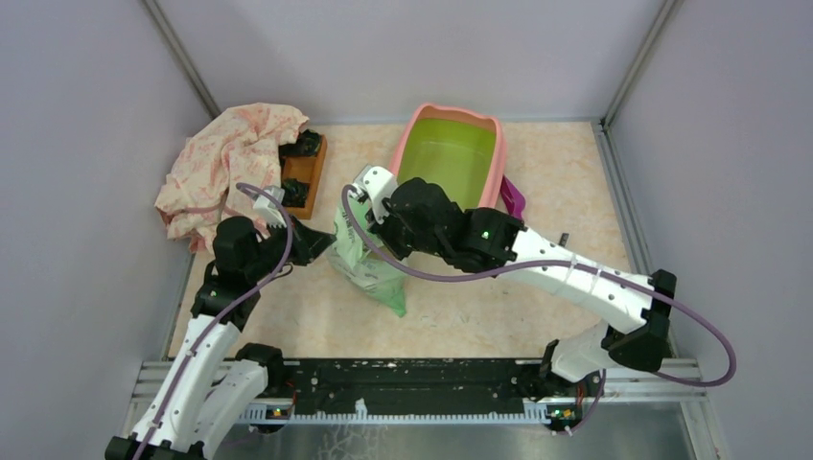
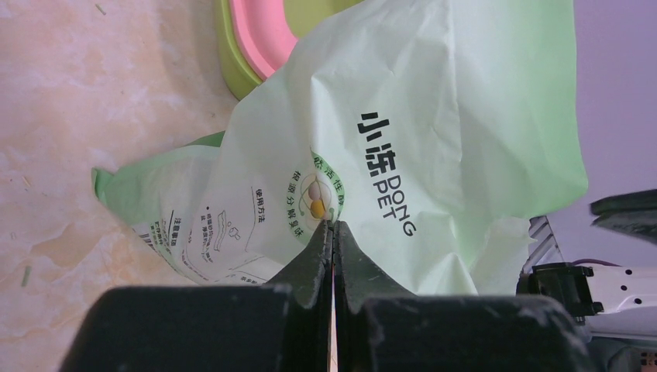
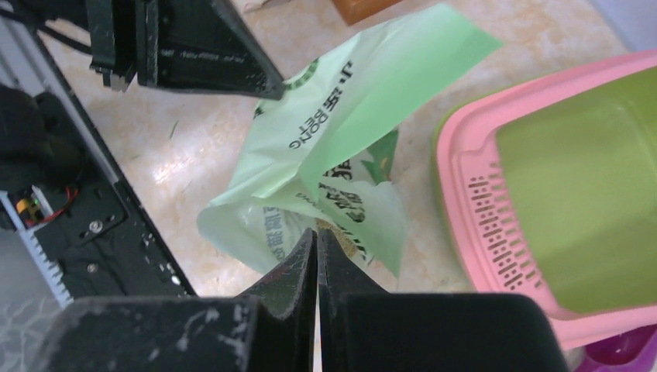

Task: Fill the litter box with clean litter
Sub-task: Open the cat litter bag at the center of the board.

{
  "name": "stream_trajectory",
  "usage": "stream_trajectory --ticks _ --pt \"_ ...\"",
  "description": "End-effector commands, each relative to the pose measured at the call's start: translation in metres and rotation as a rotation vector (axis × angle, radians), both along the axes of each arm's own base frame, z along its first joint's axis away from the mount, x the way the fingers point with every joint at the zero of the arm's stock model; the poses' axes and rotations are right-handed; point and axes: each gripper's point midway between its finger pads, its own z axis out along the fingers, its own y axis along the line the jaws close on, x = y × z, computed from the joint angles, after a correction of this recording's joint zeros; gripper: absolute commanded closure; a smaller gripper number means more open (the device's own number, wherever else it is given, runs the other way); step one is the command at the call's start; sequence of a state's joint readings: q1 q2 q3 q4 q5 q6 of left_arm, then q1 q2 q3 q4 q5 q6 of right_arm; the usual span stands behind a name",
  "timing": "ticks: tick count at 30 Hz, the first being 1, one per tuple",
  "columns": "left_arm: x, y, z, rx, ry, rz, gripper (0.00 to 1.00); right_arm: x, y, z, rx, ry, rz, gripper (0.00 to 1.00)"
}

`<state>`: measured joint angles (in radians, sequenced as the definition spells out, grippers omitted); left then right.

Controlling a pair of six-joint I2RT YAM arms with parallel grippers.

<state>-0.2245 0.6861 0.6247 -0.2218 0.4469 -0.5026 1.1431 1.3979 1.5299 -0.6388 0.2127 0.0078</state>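
Showing at right wrist only: litter box (image 3: 465,139) slots.

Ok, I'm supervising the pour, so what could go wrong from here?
1. The left pincer is shut on thin film of the light green printed plastic bag; it might slip or tear.
2. The bag is beside, not over, the empty pink-rimmed, lime-green plastic litter box, so tipping now could spill its contents onto the beige tabletop.
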Motion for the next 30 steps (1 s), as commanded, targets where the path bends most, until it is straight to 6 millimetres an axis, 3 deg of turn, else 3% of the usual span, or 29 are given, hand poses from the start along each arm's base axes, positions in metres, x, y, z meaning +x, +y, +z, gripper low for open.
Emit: stream_trajectory --ticks 1,18,25,30 --pt "-0.002 -0.005 0.011 -0.015 -0.043 -0.034 0.98 -0.016 0.019 -0.015 -0.016 0.07 0.11 1.0" --pt "0.0 -0.004 0.022 -0.013 -0.067 -0.028 0.98 -0.016 0.026 -0.079 -0.133 0.141 0.118 1.0" --pt "-0.001 -0.003 0.027 -0.018 -0.078 -0.019 0.98 -0.003 0.038 -0.099 -0.148 0.135 0.093 0.99" --pt "-0.003 -0.001 0.028 -0.014 -0.082 -0.014 0.98 0.011 0.044 -0.099 -0.151 0.128 0.062 0.87"
